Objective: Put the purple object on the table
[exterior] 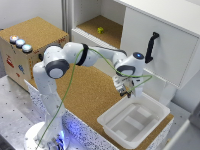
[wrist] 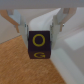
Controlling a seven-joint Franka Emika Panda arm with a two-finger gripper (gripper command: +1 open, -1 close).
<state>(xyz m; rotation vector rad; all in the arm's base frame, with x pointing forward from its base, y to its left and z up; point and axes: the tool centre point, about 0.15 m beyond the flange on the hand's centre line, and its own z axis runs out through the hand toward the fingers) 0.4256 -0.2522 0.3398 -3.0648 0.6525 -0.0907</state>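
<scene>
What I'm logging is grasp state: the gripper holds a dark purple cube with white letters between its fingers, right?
Not quite. In the wrist view the dark purple cube has yellow letters, not white; the gripper does hold it between its fingers.

The purple object [wrist: 38, 46] is a small dark purple block, squarish, with yellow letters printed on its faces; an "O" shows on the face toward the wrist camera and what looks like a "G" on the face below it. It sits upright, gripped on two opposite sides between the gripper's [wrist: 41, 33] fingers, lifted off the table [exterior: 87, 95]. In the exterior view it is only a tiny dark lump [exterior: 128, 93] at the gripper's [exterior: 127, 92] tip, above the white bin on the cork-brown speckled tabletop. The table is a large flat top with white speckled side panels.
</scene>
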